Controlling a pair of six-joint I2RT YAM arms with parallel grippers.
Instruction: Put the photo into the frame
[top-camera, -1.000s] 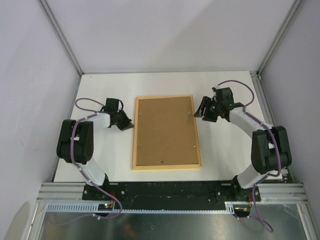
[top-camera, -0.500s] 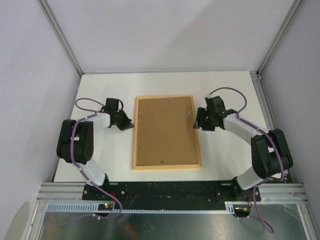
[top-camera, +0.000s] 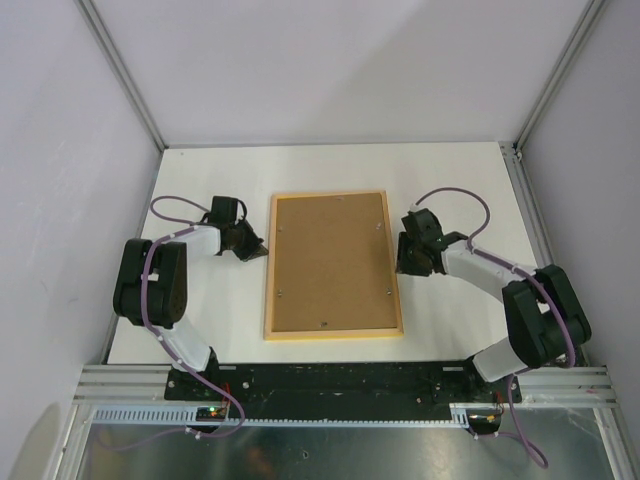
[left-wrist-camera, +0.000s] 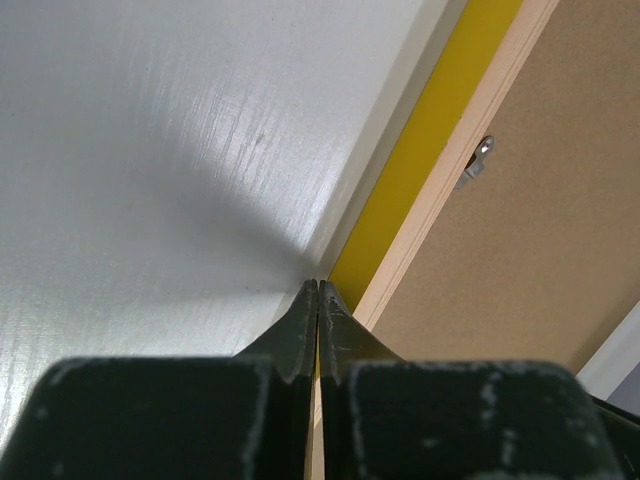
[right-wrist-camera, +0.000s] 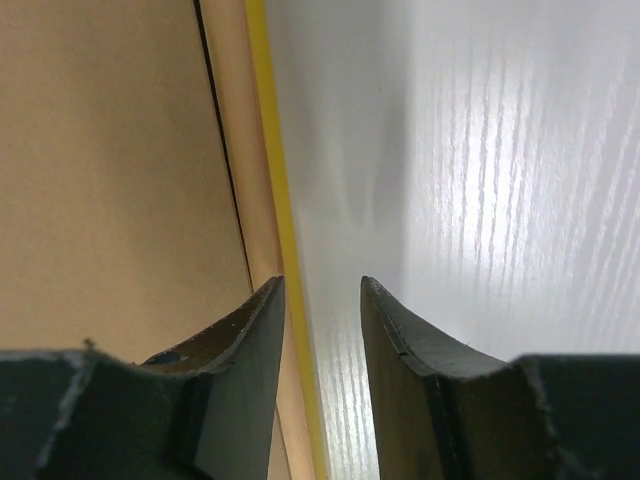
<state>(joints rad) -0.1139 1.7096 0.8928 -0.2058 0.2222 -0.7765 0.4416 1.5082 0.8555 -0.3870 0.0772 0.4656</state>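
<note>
The frame (top-camera: 333, 331) lies face down mid-table, pale wood back up, with the brown backing board (top-camera: 330, 262) set in it. The photo is not in view. My left gripper (top-camera: 262, 250) is shut, its tips at the frame's left edge; the left wrist view shows the tips (left-wrist-camera: 318, 285) against the yellow edge (left-wrist-camera: 440, 110). My right gripper (top-camera: 402, 262) is open at the frame's right edge. In the right wrist view it (right-wrist-camera: 322, 285) straddles the yellow edge (right-wrist-camera: 268, 150), one finger over the wood back, the other over the table.
A small metal clip (left-wrist-camera: 478, 160) holds the backing board (left-wrist-camera: 540, 200) to the frame. The white table (top-camera: 450, 180) is walled by pale panels and metal posts at back and sides. The arm bases stand at the near edge.
My right gripper has moved from the frame's upper right corner toward me and lower, to the frame's right edge. The left arm and the frame have not moved.
</note>
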